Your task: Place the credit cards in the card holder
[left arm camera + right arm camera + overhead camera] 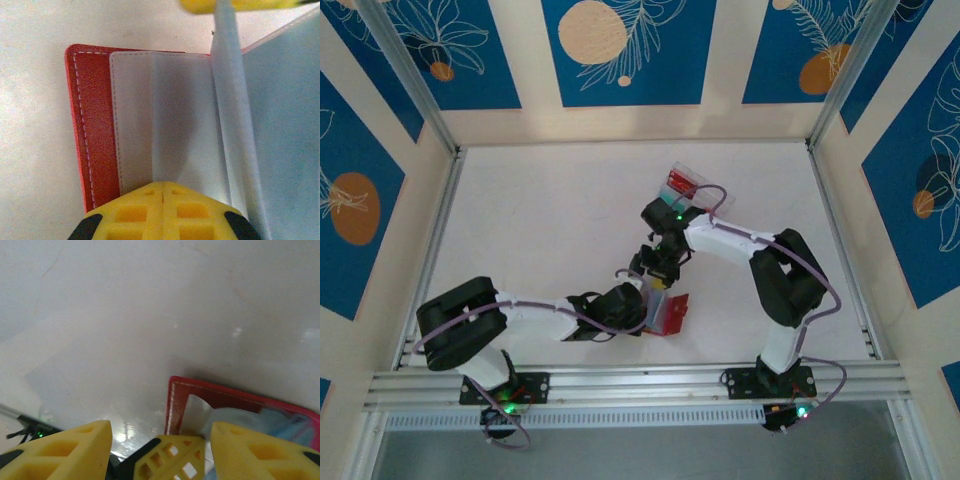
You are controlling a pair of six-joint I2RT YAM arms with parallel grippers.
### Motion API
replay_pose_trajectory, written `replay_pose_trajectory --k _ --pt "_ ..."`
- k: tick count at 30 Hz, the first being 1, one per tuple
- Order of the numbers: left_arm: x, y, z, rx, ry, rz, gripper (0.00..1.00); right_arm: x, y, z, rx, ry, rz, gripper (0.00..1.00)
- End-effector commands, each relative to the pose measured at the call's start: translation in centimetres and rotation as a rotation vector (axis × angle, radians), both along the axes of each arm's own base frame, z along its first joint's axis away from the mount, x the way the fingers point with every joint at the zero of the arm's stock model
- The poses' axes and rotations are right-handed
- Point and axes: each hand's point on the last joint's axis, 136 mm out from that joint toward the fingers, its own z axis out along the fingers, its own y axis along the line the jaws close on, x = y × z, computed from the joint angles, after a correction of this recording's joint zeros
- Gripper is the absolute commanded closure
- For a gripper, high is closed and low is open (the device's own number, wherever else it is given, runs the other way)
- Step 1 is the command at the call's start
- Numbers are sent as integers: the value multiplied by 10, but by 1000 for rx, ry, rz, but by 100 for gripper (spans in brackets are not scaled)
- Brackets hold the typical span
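Here the card holder lay open on the bench, near the middle of its near edge, red cover down and pale clear pockets facing up. One pocket leaf stood upright from the fold. The left hand sat at the holder's left side, its yellow fingers pressed together at the edge of the pockets; I could not tell whether a leaf was pinched between them. The right hand hung just beyond the holder, fingers partly apart, with the holder's red corner below them. Toward the far edge, well apart from the holder, a clear box held the credit cards, red and teal showing.
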Motion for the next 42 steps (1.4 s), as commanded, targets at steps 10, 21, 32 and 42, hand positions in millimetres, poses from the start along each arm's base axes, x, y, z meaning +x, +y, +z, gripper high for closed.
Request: replay_pose_trajectory --k 10,21,32,42 --pt "-8 28 -22 116 39 36 100 -40 -30 -12 -187 68 195 46" --pt "-7 35 -24 138 36 69 100 -62 -36 -13 -268 109 280 47" --pt "-5 43 -26 161 36 110 100 -82 -46 -7 -314 137 346 51" --pt "-2 57 -28 202 36 183 100 -93 -48 -3 -288 151 359 55"
